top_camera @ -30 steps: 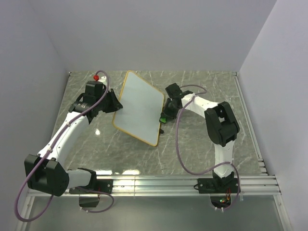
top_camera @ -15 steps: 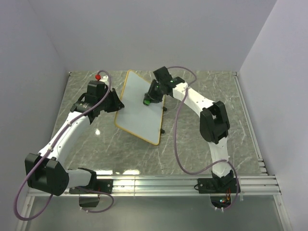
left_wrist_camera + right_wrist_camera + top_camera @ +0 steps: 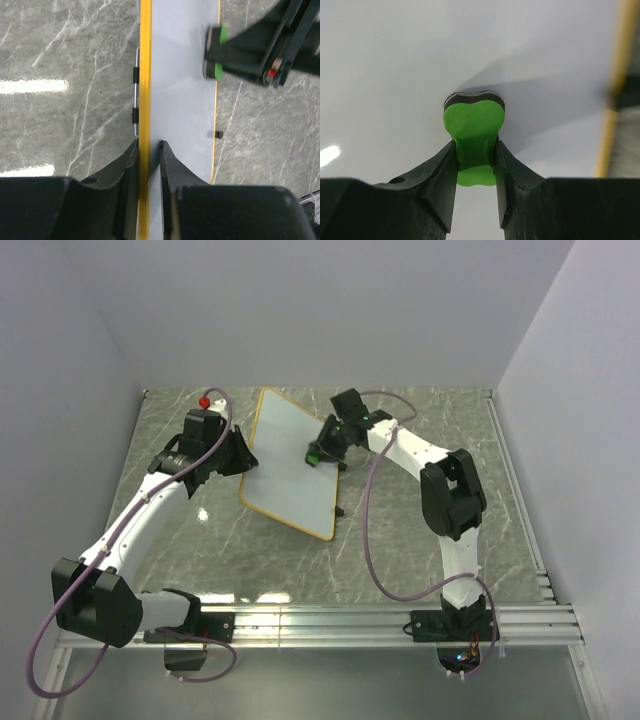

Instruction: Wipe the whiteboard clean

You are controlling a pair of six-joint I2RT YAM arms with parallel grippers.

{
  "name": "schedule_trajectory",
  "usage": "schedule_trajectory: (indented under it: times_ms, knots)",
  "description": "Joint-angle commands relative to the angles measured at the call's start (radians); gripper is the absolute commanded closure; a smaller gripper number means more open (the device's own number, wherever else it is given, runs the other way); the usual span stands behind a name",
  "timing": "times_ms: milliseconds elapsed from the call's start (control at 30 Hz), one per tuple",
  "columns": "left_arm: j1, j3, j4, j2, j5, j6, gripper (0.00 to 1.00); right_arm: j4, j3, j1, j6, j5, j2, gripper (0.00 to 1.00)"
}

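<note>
The whiteboard (image 3: 290, 465), white with a thin yellow-orange frame, is propped tilted above the marble table. My left gripper (image 3: 240, 453) is shut on its left edge; in the left wrist view the jaws pinch the yellow frame (image 3: 145, 100) of the whiteboard (image 3: 180, 90) just below two black clips (image 3: 135, 95). My right gripper (image 3: 318, 452) is shut on the green eraser (image 3: 313, 454) and holds it against the board's upper right part. The right wrist view shows the eraser (image 3: 474, 135) pressed on the white surface (image 3: 395, 75). The eraser also shows in the left wrist view (image 3: 216, 52).
A small red knob sits on top of my left gripper. A small black piece (image 3: 341, 510) sits on the marble by the board's right edge. Grey walls enclose the table at the back and sides; a metal rail (image 3: 330, 620) runs along the near edge.
The right gripper with the eraser swept from the board's right edge up and left over the surface, then came back slightly to the right. The left gripper kept its hold, nearly still.
</note>
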Motion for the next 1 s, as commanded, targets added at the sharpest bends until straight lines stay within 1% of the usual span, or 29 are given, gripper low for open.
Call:
schedule_trajectory:
  times_ms: [0, 33, 133, 300, 467, 533, 567, 633, 667, 733, 767, 833, 867, 967]
  knots:
    - [-0.033, 0.019, -0.021, -0.005, 0.025, 0.03, 1.0, 0.012, -0.172, -0.003, -0.028, 0.008, -0.037, 1.0]
    - [-0.035, 0.018, -0.02, -0.005, 0.027, 0.03, 1.0, 0.008, -0.21, -0.003, -0.034, 0.018, -0.046, 1.0]
    - [-0.033, 0.016, -0.014, 0.0, 0.034, 0.031, 1.0, -0.015, -0.242, 0.001, -0.06, 0.041, -0.055, 1.0]
    - [-0.033, 0.016, -0.008, 0.009, 0.043, 0.031, 1.0, -0.043, -0.21, 0.006, -0.069, 0.056, -0.064, 1.0]
    - [-0.035, 0.011, -0.015, 0.007, 0.027, 0.041, 0.99, -0.057, -0.186, 0.0, -0.109, 0.099, -0.139, 1.0]
    - [-0.036, 0.008, -0.018, 0.004, 0.022, 0.044, 0.92, -0.051, -0.216, -0.011, -0.126, 0.125, -0.196, 1.0]
    - [-0.036, 0.007, -0.02, 0.001, 0.02, 0.044, 0.82, -0.033, -0.235, -0.016, -0.147, 0.136, -0.219, 1.0]
    - [-0.035, -0.001, -0.018, -0.005, 0.016, 0.047, 0.66, -0.016, -0.302, -0.025, -0.166, 0.183, -0.302, 1.0]
    - [-0.035, -0.004, -0.02, -0.008, 0.013, 0.047, 0.56, -0.003, -0.325, -0.028, -0.184, 0.197, -0.329, 1.0]
    - [-0.035, -0.01, -0.018, -0.016, 0.007, 0.048, 0.47, 0.012, -0.399, -0.043, -0.204, 0.234, -0.411, 1.0]
    - [-0.036, -0.013, -0.018, -0.017, 0.004, 0.047, 0.4, 0.017, -0.423, -0.049, -0.212, 0.243, -0.437, 1.0]
    - [-0.035, -0.016, -0.017, -0.023, 0.001, 0.048, 0.35, 0.018, -0.495, -0.075, -0.226, 0.252, -0.509, 1.0]
    - [-0.035, -0.016, -0.017, -0.023, -0.003, 0.045, 0.31, 0.018, -0.518, -0.086, -0.233, 0.283, -0.53, 1.0]
    - [-0.035, -0.016, -0.017, -0.03, -0.007, 0.045, 0.26, 0.0, -0.601, -0.114, -0.265, 0.317, -0.59, 1.0]
